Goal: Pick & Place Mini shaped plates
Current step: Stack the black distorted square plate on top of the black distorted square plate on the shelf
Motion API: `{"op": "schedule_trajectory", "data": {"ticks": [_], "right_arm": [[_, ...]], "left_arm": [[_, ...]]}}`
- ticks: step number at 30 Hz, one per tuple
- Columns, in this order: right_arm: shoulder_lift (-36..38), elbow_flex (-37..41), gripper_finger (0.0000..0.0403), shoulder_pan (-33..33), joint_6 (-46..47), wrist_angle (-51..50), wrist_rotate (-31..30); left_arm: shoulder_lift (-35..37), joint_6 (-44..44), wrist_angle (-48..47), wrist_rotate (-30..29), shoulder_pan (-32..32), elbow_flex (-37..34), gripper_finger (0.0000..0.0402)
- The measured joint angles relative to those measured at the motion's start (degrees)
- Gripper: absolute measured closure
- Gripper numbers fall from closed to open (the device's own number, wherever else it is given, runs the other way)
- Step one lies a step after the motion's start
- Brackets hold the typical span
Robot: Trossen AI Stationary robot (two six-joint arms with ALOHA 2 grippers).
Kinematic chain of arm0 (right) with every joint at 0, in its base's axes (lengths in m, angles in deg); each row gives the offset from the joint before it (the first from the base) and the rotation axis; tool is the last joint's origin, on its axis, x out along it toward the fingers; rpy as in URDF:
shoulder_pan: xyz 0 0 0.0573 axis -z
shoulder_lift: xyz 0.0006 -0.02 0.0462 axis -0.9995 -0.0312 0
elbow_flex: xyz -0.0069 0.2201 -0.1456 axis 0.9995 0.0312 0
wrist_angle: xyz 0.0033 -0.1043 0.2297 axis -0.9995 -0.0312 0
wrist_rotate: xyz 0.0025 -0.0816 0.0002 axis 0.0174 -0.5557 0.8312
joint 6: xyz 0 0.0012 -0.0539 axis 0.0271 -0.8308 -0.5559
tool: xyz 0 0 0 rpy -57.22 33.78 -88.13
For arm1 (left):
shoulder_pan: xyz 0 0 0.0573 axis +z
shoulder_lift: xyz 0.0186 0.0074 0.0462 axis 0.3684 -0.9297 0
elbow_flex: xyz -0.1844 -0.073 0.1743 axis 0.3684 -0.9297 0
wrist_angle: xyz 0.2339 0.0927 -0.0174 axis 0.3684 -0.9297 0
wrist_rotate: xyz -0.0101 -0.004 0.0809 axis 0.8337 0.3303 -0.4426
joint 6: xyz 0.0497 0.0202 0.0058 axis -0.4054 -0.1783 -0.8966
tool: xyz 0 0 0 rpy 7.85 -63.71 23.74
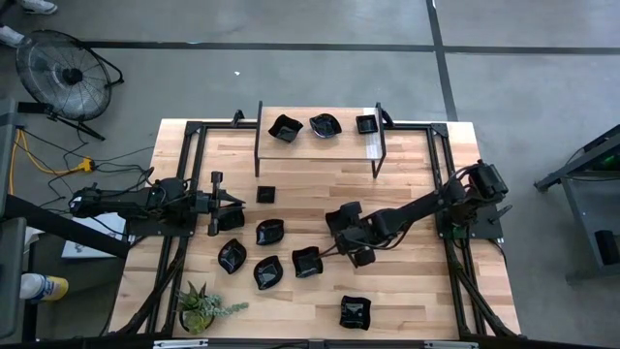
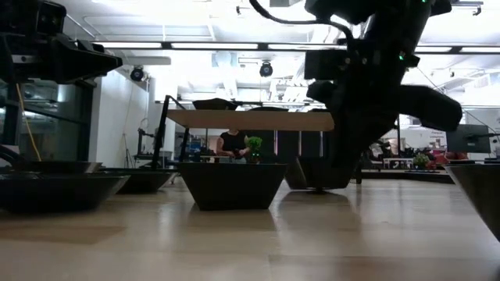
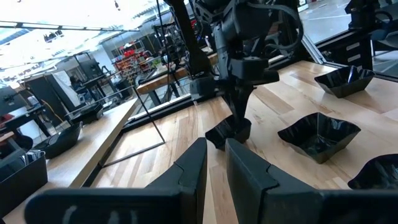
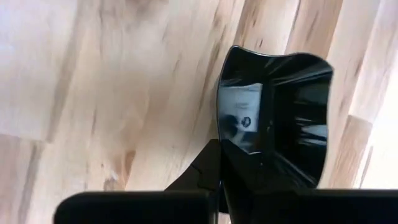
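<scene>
Several mini shaped plates, small glossy black dishes, lie on the wooden table (image 1: 407, 291). They include a small square one (image 1: 265, 194), wavy ones (image 1: 269, 232) (image 1: 306, 262) and one near the front (image 1: 355, 311). Three more stand on a raised shelf (image 1: 320, 145) at the far side. My right gripper (image 4: 219, 163) reaches down at mid-table and is shut on one plate (image 1: 361, 256). My left gripper (image 3: 216, 162) waits at the table's left, level, its fingers a narrow gap apart with nothing between them. My right gripper holds one side wall of the plate (image 4: 225, 134) at its rim. One finger (image 4: 202, 168) lies outside the wall; the other is hidden inside the dish. The fingers slant steeply down from the table's right. In the left wrist view the plate (image 3: 227, 134) sits on the tabletop.
A green potted plant (image 1: 199, 308) stands at the near left corner. The shelf's thin metal legs (image 1: 258, 145) rise at the far middle. Another plate (image 1: 231, 220) lies just beside my left gripper. Bare wood shows right of the held plate.
</scene>
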Motion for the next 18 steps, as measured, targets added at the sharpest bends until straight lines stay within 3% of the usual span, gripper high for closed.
{"op": "schedule_trajectory", "data": {"ticks": [18], "right_arm": [[-0.02,-9.14,0.0402,-0.27,-4.69,-5.94,-6.88]], "left_arm": [[-0.02,0.0,0.0,0.0,-0.02,0.0,0.0346]]}}
